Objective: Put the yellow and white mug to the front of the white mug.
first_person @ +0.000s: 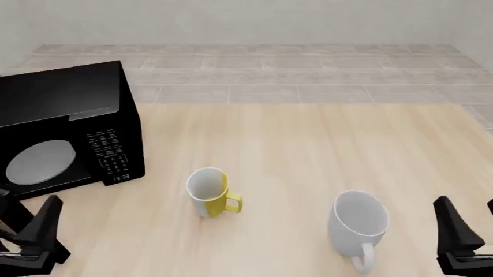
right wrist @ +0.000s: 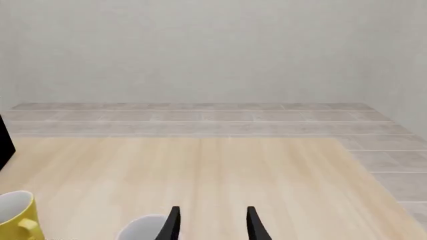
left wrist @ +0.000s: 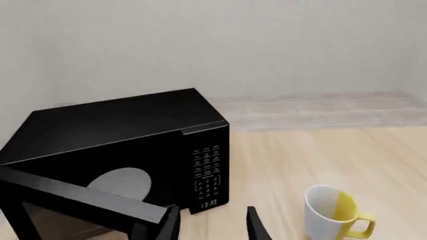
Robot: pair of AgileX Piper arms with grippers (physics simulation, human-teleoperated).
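The yellow and white mug (first_person: 209, 191) stood upright near the bench's (first_person: 308, 150) middle, left of the white mug (first_person: 359, 224); light, rigid and slick, best pinched across rim and wall; both jaws stood apart, empty.

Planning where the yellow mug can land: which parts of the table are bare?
Bare wood lies beyond both mugs and between the yellow and white mug and the white mug. The microwave crowds the left.
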